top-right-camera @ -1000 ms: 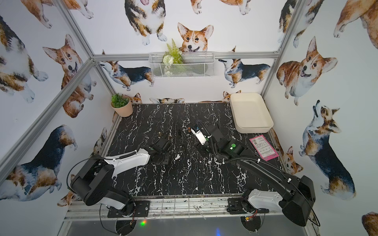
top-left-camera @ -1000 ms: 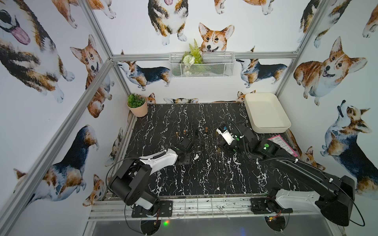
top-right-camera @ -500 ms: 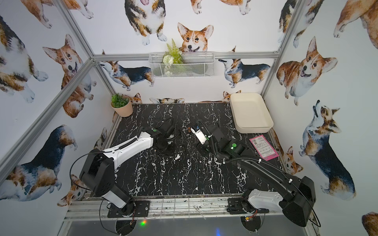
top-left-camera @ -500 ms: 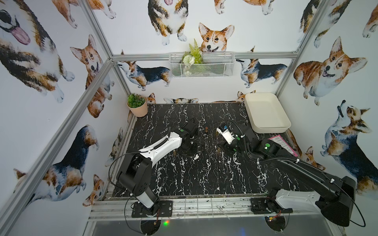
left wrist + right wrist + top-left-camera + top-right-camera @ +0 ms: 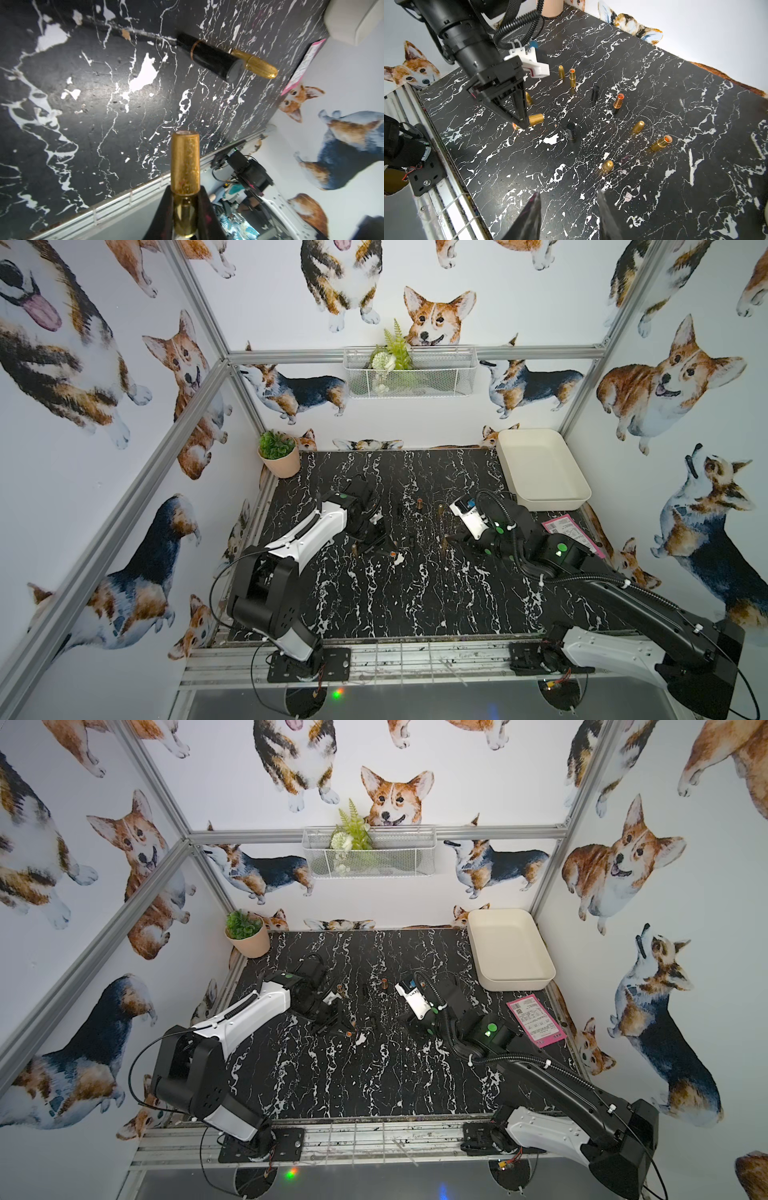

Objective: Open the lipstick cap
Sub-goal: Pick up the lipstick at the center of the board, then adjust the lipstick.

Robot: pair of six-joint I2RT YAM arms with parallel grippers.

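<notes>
Clenched left hand [image 5: 185,188] grips gold cylindrical lipstick tube [image 5: 185,158] sideways, close to black marble-patterned bench [image 5: 415,605]; right hand [image 5: 569,192] released, empty, hovering over bench, apart from lipstick.

You have no text here that you can read. The only printed thing is the pink card [image 5: 536,1023] lying at the 3 o'clock edge of the table [image 5: 374,1085], near the white tray [image 5: 511,952]. Its white label carries a square code and several lines of print, too small to make out in both top views. The left wrist view shows it blurred.
</notes>
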